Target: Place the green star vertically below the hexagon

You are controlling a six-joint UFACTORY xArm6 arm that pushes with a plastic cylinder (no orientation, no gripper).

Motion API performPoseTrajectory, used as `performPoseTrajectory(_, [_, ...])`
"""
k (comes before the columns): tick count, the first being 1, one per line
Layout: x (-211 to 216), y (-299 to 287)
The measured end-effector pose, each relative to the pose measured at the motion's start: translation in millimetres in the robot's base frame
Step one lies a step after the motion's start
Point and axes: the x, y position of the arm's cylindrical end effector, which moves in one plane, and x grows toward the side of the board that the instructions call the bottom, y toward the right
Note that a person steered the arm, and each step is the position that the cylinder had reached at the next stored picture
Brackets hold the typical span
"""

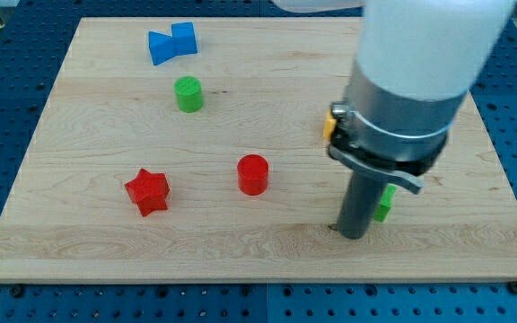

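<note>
My tip (352, 235) rests on the board at the lower right. A green block (385, 205), probably the green star, shows only as a sliver just right of the rod, touching or nearly touching it. A yellow block (330, 122), perhaps the hexagon, peeks out at the left edge of the arm's body, above the tip; most of it is hidden. The arm's big white and grey body (411, 81) covers the upper right of the board.
A red cylinder (252, 174) stands left of the tip. A red star (147, 191) lies further left. A green cylinder (188, 94) is at the upper left, with two touching blue blocks (172, 42) above it. The wooden board (106, 251) lies on a blue perforated table.
</note>
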Motion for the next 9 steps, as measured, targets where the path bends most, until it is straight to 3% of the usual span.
performPoseTrajectory(8, [-4.9, 51.4])
performPoseTrajectory(9, [-28.3, 42.8])
